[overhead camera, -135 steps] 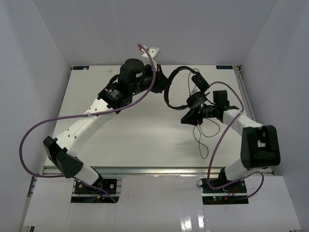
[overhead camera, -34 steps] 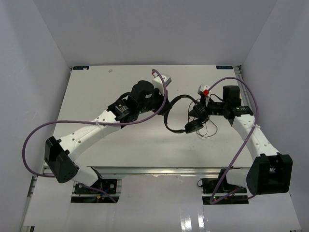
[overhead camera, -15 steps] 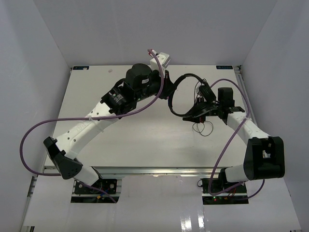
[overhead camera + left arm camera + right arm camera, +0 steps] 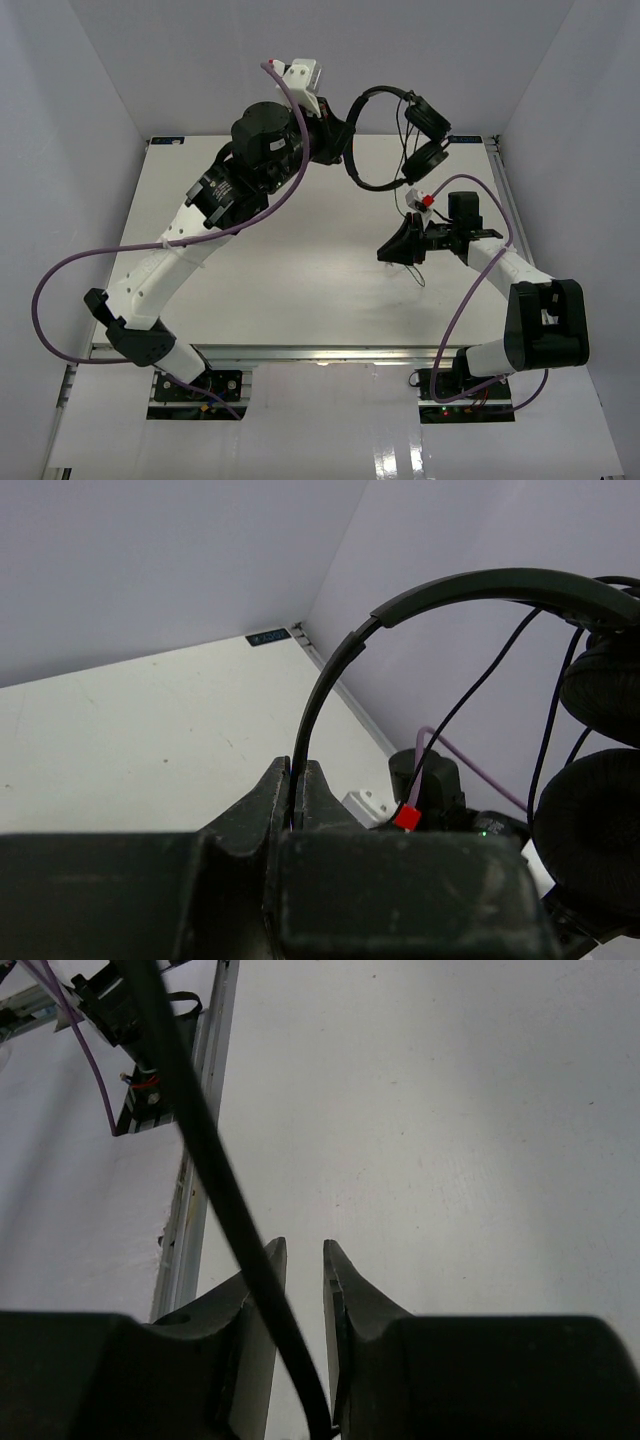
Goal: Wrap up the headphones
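My desk (image 4: 300, 290) is a white board, faintly scuffed, with a metal rail (image 4: 300, 352) along its near edge. The headphones' cable (image 4: 418, 278) trails down toward its right side; whether it touches, I cannot tell.

white table (image 4: 300, 290) sitting inside plain white walls (image 4: 200, 60), aluminium rail (image 4: 330, 352) running along its near edge

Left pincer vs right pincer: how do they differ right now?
Left pincer is shut on the headphones at the headband, raised high. Right pincer sits lower over the table, jaws slightly apart. The cable only runs loosely past the right pincer, not clamped. Both are black and two-fingered.
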